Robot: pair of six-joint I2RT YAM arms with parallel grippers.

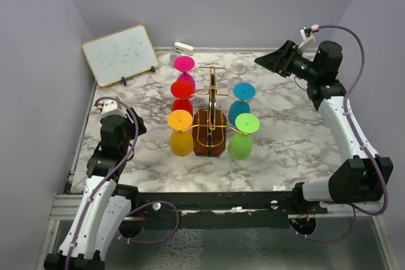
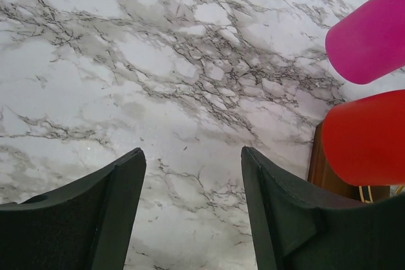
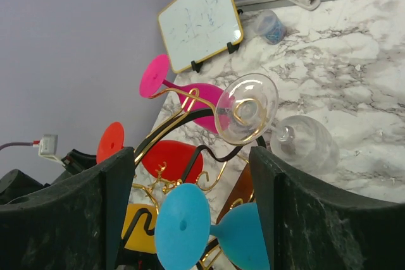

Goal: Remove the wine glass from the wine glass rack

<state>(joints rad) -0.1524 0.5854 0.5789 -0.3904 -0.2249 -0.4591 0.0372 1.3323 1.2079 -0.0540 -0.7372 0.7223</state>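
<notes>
The gold wire wine glass rack (image 1: 211,102) stands on its dark brown base (image 1: 209,137) mid-table. Coloured glasses hang upside down from it: pink (image 1: 184,64), red (image 1: 181,88), yellow (image 1: 180,120), blue (image 1: 241,92) and green (image 1: 247,124). A clear wine glass (image 1: 240,65) hangs at the back right; its foot (image 3: 246,108) sits in a gold hook in the right wrist view. My right gripper (image 1: 261,60) is open, just right of the clear glass, not touching it. My left gripper (image 2: 192,156) is open and empty over bare marble at the left.
A small whiteboard (image 1: 120,54) leans at the back left. A white object (image 1: 183,47) lies by the back wall. A small clear cup (image 3: 271,26) sits on the marble behind the rack. Grey walls close in the table.
</notes>
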